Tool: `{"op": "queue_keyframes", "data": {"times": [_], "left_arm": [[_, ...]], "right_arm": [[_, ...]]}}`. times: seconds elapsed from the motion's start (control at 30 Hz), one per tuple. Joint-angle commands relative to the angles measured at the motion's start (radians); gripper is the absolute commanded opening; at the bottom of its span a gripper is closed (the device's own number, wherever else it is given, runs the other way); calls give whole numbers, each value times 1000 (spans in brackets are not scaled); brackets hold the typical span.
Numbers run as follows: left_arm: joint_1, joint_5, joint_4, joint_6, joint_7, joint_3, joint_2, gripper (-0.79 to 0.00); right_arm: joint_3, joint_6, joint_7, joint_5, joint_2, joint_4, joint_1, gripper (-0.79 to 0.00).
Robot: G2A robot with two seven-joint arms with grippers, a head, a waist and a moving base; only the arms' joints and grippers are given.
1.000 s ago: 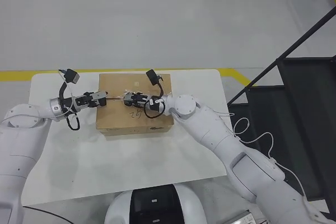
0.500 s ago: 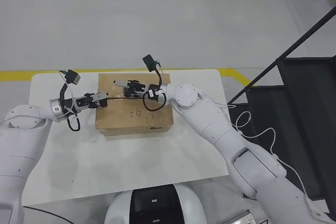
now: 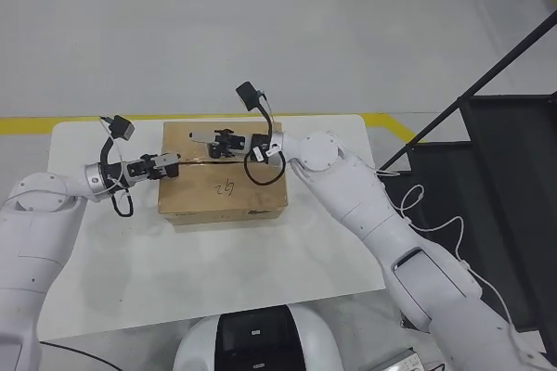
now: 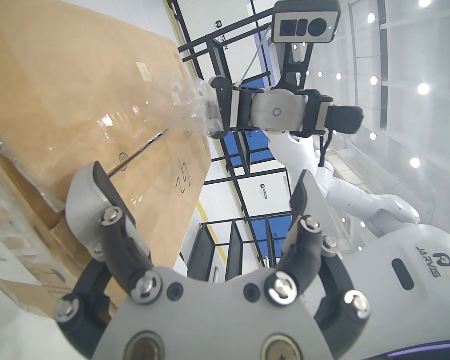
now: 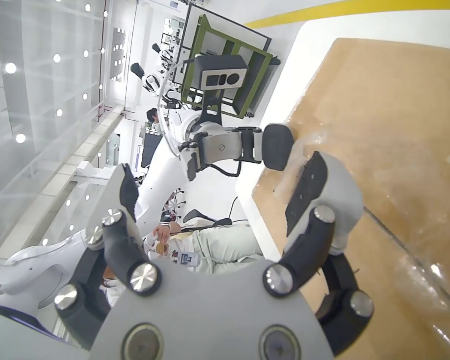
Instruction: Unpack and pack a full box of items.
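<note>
Box [image 3: 225,190] on counter [image 3: 121,250]: left end effector [image 3: 174,165] wide open, empty, at its 9 o'clock edge; right end effector [image 3: 218,142] open, empty, over its top toward 12 o'clock.

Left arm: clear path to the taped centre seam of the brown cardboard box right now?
Probably yes. The left gripper is open at the end of the taped seam on the brown cardboard box, with nothing between them; the right gripper sits toward the far edge.

Box [image 3: 225,190]: on the table [image 3: 204,260] — toward its far edge, midway across.
Left gripper [image 3: 174,165]: at the box's left edge.
Right gripper [image 3: 209,141]: over the box's top — far side.
</note>
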Motion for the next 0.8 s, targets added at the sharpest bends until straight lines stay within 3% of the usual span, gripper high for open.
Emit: {"op": "queue_keyframes", "data": {"times": [0.0,0.43,0.77], "left_arm": [[-5,6,-3,6,14,10,-4,0],[-43,26,26,15,46,56,-28,0],[-64,20,75,1,41,38,-28,0]], "right_arm": [[22,2,-6,-8,8,-33,-12,0],[129,15,78,-38,56,-306,-120,0],[63,35,68,-62,45,-212,-127,0]]}}
